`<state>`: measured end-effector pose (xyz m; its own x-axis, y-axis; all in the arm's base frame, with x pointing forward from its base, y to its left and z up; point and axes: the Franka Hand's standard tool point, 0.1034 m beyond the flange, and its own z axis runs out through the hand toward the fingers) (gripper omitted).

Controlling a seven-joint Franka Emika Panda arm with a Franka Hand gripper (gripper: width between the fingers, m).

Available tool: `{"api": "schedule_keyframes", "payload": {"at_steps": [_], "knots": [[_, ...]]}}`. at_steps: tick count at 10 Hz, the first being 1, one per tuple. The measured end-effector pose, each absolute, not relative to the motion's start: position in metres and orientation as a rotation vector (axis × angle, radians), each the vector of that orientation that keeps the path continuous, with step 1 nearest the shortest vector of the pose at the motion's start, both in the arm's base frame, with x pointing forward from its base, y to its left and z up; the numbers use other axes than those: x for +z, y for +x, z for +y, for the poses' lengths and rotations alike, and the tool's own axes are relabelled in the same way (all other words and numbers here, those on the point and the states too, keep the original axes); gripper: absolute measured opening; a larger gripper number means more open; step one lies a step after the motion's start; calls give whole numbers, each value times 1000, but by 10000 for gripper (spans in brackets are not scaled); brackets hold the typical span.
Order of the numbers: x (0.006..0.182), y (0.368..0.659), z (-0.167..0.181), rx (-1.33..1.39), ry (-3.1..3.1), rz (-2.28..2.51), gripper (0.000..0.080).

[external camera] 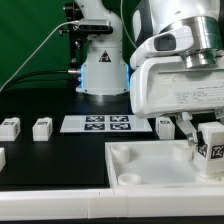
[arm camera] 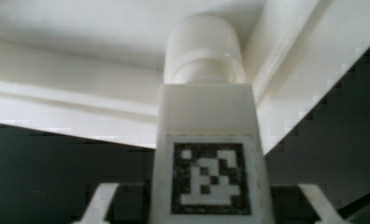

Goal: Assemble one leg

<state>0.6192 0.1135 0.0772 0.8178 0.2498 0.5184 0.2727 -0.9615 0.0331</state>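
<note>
The Panda's gripper [external camera: 206,138] holds the leg [external camera: 212,148] over the right end of the white tray-like piece [external camera: 130,160], as seen in the exterior view. The picture's right edge cuts off part of the leg there, and the claw's fingers show below the arm's bulky white housing. From the wrist view we look along the leg [arm camera: 210,150]. Its black-and-white tag faces the camera and its rounded end points toward the pale, blurred corner of the tray-like piece [arm camera: 57,80]. We cannot tell whether that end touches the piece. Only slivers of the fingers [arm camera: 111,205] show at either side of the leg. The claw looks narrowed onto the leg, with its dark pads against the leg's sides. On the black table [external camera: 50,165], the marker board [external camera: 97,124] lies behind the tray-like piece. Two loose pegs [external camera: 10,127] [external camera: 42,127] stand toward the exterior view's left and a third [external camera: 165,126] sits just beside the board's other end. Another white piece [external camera: 2,157] is clipped by the exterior view's left edge, too little showing to name it.
</note>
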Motion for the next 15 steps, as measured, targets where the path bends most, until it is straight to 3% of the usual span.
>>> {"api": "schedule_keyframes", "payload": {"at_steps": [8, 10, 11, 15], "knots": [[77, 618, 114, -921, -2933, -421, 295], [77, 618, 114, -921, -2933, -421, 539], [77, 618, 114, -919, -2933, -421, 615], [85, 616, 110, -920, -2937, -427, 648]]}}
